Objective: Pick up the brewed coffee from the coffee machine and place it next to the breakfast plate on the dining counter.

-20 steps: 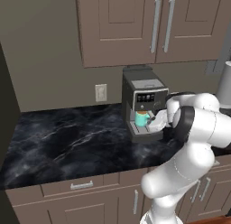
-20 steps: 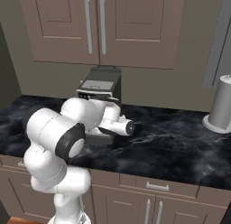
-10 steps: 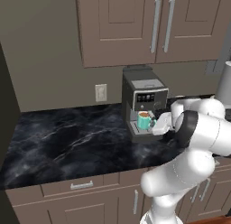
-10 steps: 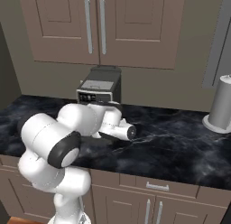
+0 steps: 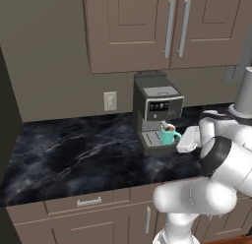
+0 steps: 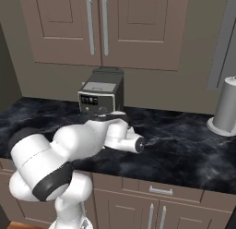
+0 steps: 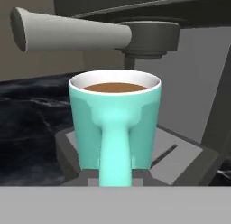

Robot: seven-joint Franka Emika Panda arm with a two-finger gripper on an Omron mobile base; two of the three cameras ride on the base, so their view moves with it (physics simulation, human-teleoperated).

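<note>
Mug [image 7: 115, 128] held in front of coffee machine [image 5: 156, 110] spout

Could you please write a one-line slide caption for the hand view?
Teal mug of brown coffee held by the gripper above the coffee machine's drip tray, in front of the spout, handle facing the camera.

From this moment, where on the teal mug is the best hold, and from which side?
The handle. The mug is held upright in the gripper, off the coffee machine drip tray, full of coffee, its handle pointing straight at the hand camera. A level hold from the machine's front suits it.
</note>
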